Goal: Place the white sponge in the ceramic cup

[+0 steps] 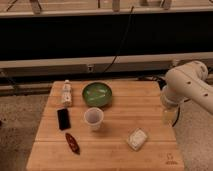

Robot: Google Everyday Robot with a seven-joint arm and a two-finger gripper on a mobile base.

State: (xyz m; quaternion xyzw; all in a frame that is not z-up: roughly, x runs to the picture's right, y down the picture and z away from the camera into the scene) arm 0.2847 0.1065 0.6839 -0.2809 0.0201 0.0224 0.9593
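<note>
2 jaws apart, empty, at the table point(127, 107) edge, near white sponge point(137, 138), well apart from ceramic cup point(93, 118).

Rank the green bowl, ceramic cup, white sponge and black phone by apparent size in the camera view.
1. green bowl, clearly largest.
2. ceramic cup and white sponge: alike; sponge lies nearer the camera, so unranked.
3. black phone, slimmest.
The gripper hangs over the table's right edge, jaws open, empty.

gripper point(169, 116) over the table's point(125, 107) right edge, jaws apart | lane to white sponge point(137, 138) wide open | ceramic cup point(93, 119) a bit crowded: green bowl point(97, 94) just behind, black slab point(63, 119) beside it
</note>
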